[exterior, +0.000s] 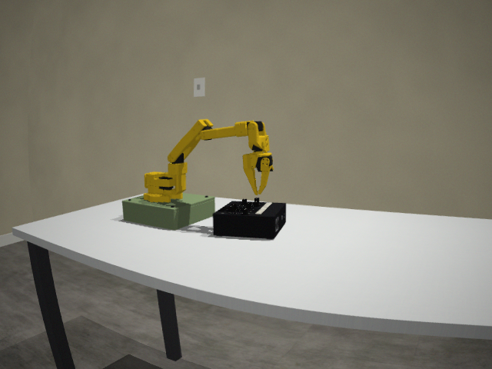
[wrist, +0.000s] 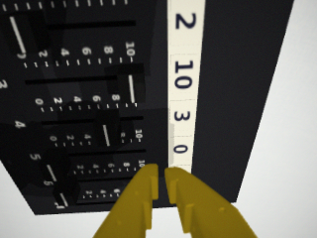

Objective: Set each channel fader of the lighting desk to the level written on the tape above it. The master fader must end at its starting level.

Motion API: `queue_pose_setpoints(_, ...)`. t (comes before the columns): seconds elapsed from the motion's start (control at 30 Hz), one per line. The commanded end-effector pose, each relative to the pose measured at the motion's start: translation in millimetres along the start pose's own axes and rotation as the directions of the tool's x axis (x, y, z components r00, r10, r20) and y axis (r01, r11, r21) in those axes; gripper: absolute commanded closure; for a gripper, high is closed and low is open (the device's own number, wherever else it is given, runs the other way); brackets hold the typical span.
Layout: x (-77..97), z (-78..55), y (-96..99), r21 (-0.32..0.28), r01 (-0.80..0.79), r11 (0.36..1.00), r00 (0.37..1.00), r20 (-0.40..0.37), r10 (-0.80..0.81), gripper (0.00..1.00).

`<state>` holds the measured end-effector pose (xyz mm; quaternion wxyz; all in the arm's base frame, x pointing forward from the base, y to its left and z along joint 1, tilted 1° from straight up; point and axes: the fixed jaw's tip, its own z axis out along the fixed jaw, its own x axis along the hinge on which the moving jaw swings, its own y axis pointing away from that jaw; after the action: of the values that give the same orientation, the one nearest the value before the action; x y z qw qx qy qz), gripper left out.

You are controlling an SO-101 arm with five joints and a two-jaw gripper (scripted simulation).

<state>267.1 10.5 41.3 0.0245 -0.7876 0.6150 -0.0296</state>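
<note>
The gripper (wrist: 161,171) hangs just above the desk (exterior: 249,219), fingers pinched together on nothing, beside the tape (wrist: 184,79).

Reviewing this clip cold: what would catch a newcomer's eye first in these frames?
The yellow arm arches from its green base over the black lighting desk on the white table. The shut, empty gripper hangs just above the desk's edge. In the wrist view the pale tape strip stands out, reading 2, 10, 3, 0 beside the fader rows.
</note>
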Motion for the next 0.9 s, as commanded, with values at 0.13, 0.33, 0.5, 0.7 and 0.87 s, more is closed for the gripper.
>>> queue_pose_setpoints(0.13, 2.5, 7.5, 0.3, -0.019, -0.004, 1.0, 1.0, 0.004, 0.004, 1.0)
queue_pose_setpoints(0.33, 2.4, 13.6, 0.5, -0.032, -0.004, 0.999, 1.0, 0.007, 0.004, 1.0)
queue_pose_setpoints(0.5, 2.4, 14.9, 0.6, -0.035, -0.004, 0.999, 1.0, 0.008, 0.005, 1.0)
queue_pose_setpoints(0.7, 2.4, 15.0, 0.6, -0.035, -0.004, 0.999, 1.0, 0.008, 0.005, 1.0)
queue_pose_setpoints(0.87, 2.4, 16.8, 0.6, -0.038, -0.004, 0.999, 1.0, 0.008, 0.005, 1.0)
